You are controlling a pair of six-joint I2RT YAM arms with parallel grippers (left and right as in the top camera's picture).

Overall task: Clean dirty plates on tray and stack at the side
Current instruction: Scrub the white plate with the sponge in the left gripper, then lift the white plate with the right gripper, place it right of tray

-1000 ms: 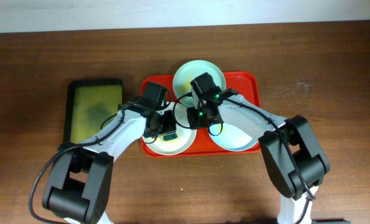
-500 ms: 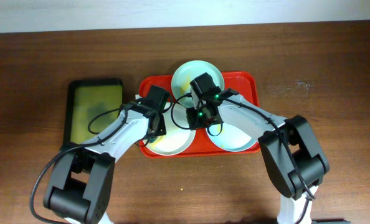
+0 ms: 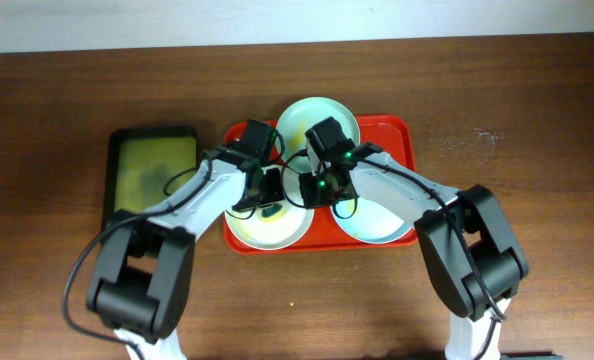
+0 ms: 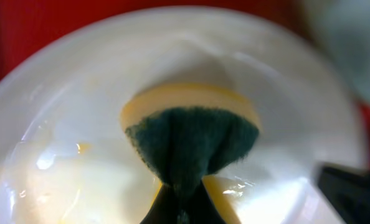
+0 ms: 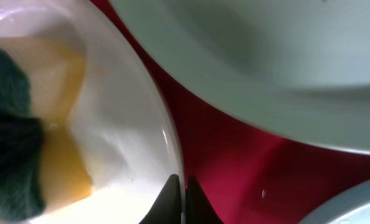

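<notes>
Brown wooden table (image 3: 537, 100) fills the view from above, with the red tray (image 3: 402, 130) near its middle and both of my arms reaching in over it.

My left gripper (image 4: 182, 208) is clamped tight on a sponge (image 4: 191, 134). The jaws pinch its middle so hard that the dark green scouring side bunches into a fan, with the yellow foam showing behind and below it. The sponge presses onto the inside of the white plate (image 4: 66, 93), which lies directly under this gripper at the tray's front left. A small yellow fleck sits on the wet, shiny surface just left of the sponge.

My right gripper (image 5: 179, 196) is closed as well, its two thin fingertips nipping the rim of the same white plate on its right-hand edge. From this wrist I see the sponge at the far left, inside the plate, near my fingertips but not touching them.

Bare red tray shows just beyond that rim. The mint green plate (image 3: 302, 115) lies at the back of the tray, its far edge reaching over the tray's rim. The pale blue plate (image 3: 377, 225) rests at the front right, beside the white one and under my right arm.

Well off to the left on the table stands a black tray (image 3: 152, 132) with a yellow-green inside, apart from both grippers.
</notes>
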